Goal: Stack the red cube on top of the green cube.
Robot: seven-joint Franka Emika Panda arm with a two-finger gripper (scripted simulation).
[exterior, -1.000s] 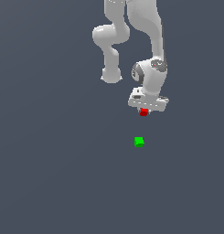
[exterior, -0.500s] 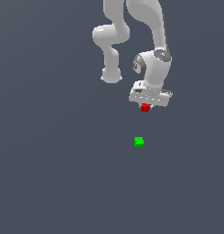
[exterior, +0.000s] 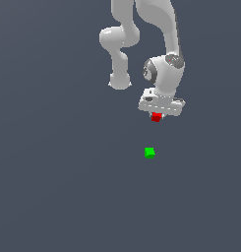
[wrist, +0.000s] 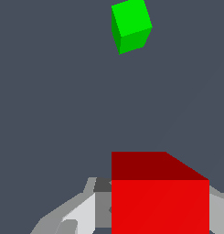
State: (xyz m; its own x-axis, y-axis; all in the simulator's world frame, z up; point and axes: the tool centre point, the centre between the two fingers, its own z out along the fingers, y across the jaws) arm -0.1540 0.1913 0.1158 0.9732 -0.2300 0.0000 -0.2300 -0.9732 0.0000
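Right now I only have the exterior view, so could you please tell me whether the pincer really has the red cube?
Observer: Yes. In the wrist view the red cube sits in the pincer, with grey finger parts on both sides of it.
Operator: Thank you. Does the wrist camera see the green cube?
Observer: It does. The green cube shows there apart from the red one, turned at an angle to it.
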